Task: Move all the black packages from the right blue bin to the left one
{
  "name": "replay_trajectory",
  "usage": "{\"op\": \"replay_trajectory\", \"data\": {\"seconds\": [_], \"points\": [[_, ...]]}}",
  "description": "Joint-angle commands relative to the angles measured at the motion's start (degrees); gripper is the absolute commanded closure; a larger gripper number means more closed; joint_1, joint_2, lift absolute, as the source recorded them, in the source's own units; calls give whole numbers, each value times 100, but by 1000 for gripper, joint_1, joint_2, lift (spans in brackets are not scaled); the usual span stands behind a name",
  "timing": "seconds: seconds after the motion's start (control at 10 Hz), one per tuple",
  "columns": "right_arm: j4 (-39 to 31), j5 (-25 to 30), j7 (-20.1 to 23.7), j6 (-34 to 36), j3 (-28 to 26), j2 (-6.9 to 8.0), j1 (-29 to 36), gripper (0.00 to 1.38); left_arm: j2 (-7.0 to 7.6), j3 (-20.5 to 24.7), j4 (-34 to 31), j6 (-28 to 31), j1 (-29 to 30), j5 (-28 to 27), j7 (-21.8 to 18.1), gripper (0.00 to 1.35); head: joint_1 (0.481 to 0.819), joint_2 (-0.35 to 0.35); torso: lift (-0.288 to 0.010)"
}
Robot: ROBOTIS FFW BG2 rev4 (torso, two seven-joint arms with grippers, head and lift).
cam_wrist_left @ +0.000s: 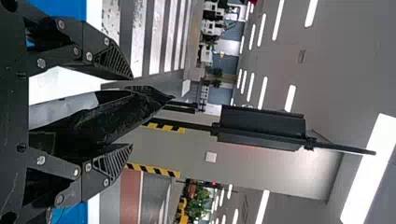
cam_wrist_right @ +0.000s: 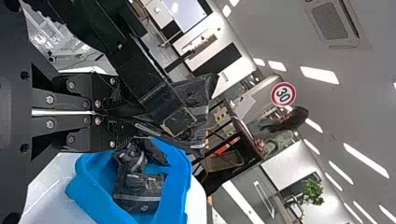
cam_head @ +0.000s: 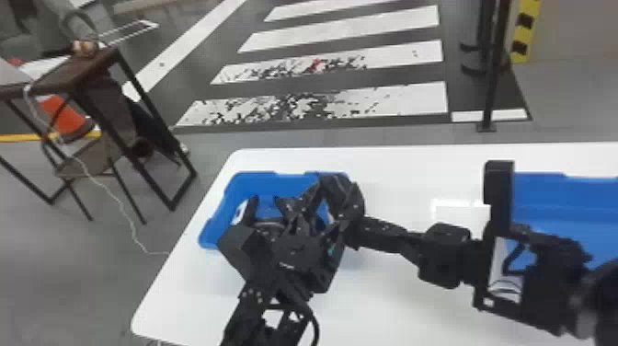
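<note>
White table [cam_head: 391, 294], with the right blue bin [cam_head: 575, 202] at three o'clock as the head sees it, and the left blue bin [cam_head: 250, 178] at ten, black packages [cam_wrist_right: 138, 189] already lying in it. The right gripper [cam_wrist_right: 112, 113] is closed on one end of a black poly mailer [cam_wrist_right: 194, 95], held up by the left bin's three o'clock side. From those fingertips the mailer lies towards nine to ten o'clock, so the right gripper needs only a short move over the bin. The left gripper [cam_wrist_left: 133, 112] is spread, nearer still: the mailer runs lengthwise between its fingers, tip past their ends, closer to the three o'clock finger. I judge a handover or shared drop likely; letting go with the mailer lying there could leave it snagged on that finger
</note>
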Motion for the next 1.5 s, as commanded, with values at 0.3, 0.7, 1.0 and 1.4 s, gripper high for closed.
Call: {"op": "replay_trajectory", "data": {"seconds": [0.3,0.7,1.0,1.4], "points": [[232,-200,1,-308,-1,8,4,978,-7,50,-169,33,97,-81,136,1222,695,350,-140],[330,-417,9,-491,-310,8,313,136,-174,895,1673,-825,-1253,-1760,496,1220,695,350,-140],[260,-325,88,-491,-744,8,594,170,-112,964,3290,-2189,-1886,-1121,593,156,695,350,-140],[-204,943,80,-1545,-2401,246,1691,119,-165,427,2672,-3891,-1112,-275,417,387,695,334,-140]]}}
